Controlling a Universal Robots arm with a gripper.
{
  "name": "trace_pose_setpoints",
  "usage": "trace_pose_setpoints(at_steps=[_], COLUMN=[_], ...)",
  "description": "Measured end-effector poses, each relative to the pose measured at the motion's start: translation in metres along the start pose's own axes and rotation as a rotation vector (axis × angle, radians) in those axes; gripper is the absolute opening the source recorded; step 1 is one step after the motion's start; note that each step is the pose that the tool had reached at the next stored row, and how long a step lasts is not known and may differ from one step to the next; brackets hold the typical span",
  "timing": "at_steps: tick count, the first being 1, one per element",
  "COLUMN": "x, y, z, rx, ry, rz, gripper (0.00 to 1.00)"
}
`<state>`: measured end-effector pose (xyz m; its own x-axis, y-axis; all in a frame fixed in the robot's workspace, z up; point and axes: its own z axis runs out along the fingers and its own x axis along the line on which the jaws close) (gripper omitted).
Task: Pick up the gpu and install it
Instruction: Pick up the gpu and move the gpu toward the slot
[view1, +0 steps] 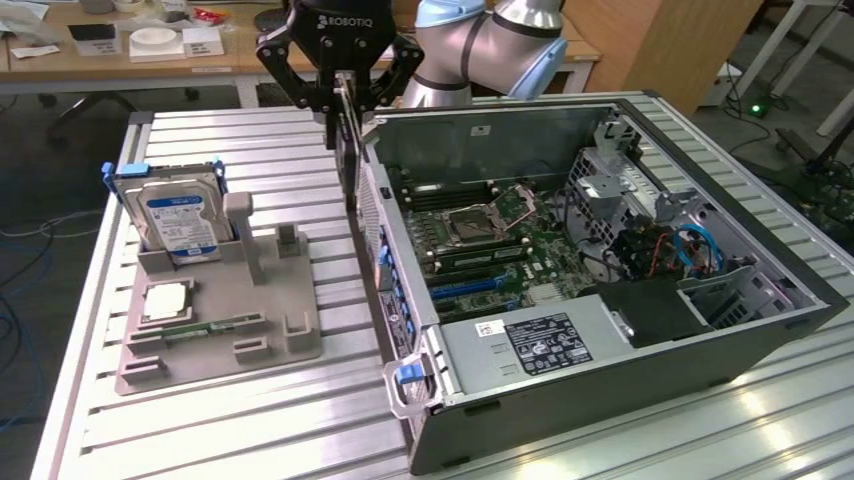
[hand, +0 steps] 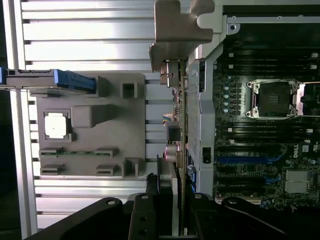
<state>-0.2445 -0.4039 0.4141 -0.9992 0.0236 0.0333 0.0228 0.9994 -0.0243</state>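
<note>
End effector (view1: 343, 100) is clamping the gpu (view1: 350, 160) by its upper edge, fingers (hand: 150, 210) closed on both faces. The card is hanging on edge, clear of the holder (view1: 227, 300), and sitting just beside the case (view1: 534, 350) wall on the exterior view's left. Can't tell if it's touching that wall. In the wrist view the metal bracket (hand: 175, 35) is pointing away from the end effector. The drive (view1: 180, 220), CPU (view1: 163, 300) and memory stick (view1: 200, 328) are sitting in the holder on the desk (view1: 267, 420). The case is lying open, motherboard (view1: 494, 240) exposed.
</note>
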Motion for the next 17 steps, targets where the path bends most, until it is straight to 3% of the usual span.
trace_pose_setpoints(at_steps=[17], x=[-0.025], y=[0.0006], z=[-0.0006], rx=[-0.0001], ry=[-0.0001], rz=[-0.001], gripper=[0.28])
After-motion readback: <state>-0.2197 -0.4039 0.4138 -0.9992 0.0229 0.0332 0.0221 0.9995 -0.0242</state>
